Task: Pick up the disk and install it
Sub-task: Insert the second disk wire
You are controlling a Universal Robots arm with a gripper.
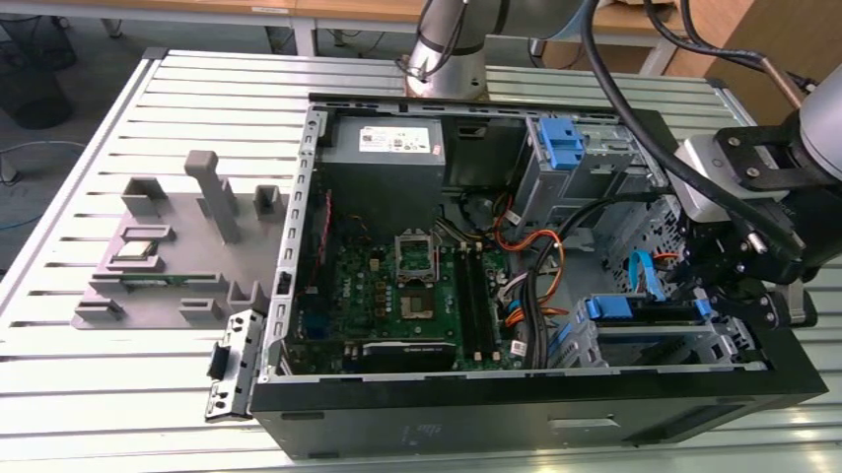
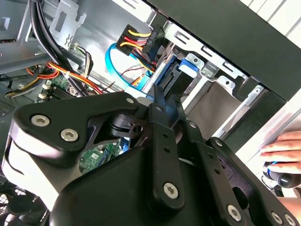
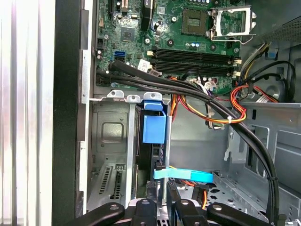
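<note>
Hand at disk edge, seemingly inside bay.

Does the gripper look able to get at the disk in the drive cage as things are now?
Probably not. In the first wrist view the gripper is right at the disk, but with a cable between them. The blue flat cable runs across just in front of the fingertips.

Bright, even lighting; sharp focus
</note>
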